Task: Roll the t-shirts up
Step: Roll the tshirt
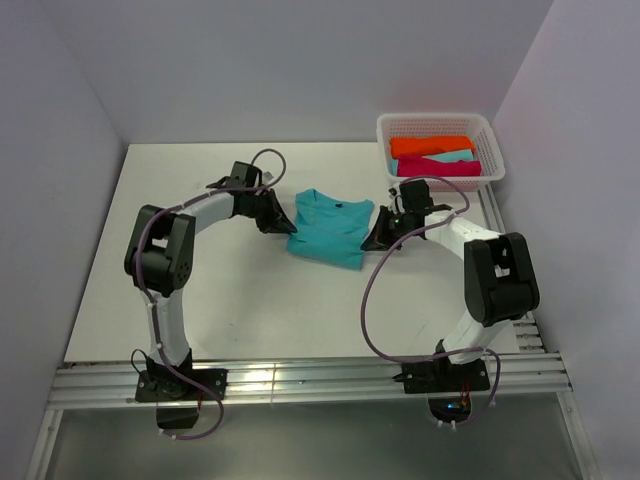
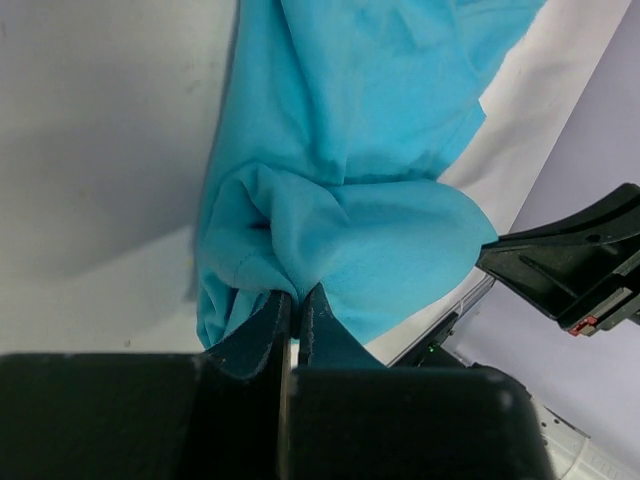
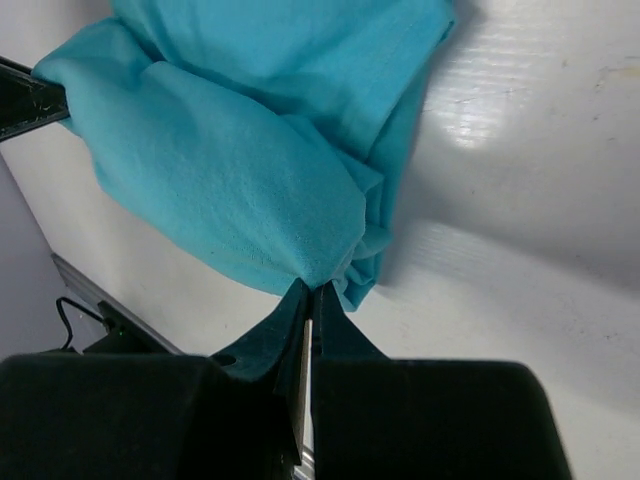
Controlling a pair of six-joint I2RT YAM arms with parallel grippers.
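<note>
Turquoise t-shirt (image 1: 328,228) lay mid-table (image 1: 200,290), between the arms, both side edges bunched | left gripper (image 2: 297,295) pinched tight on its left edge | right gripper (image 3: 310,290) clamped on its right edge | orange tee (image 1: 430,145), pale turquoise tee (image 1: 456,156) and magenta tee (image 1: 440,168) sat in white basket (image 1: 436,121), far right corner.

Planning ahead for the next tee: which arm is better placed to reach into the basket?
Right, probably. The basket sits at the far right corner, just behind the right hand; the left hand is across the turquoise tee from it. Both hands are shut on that tee.
</note>
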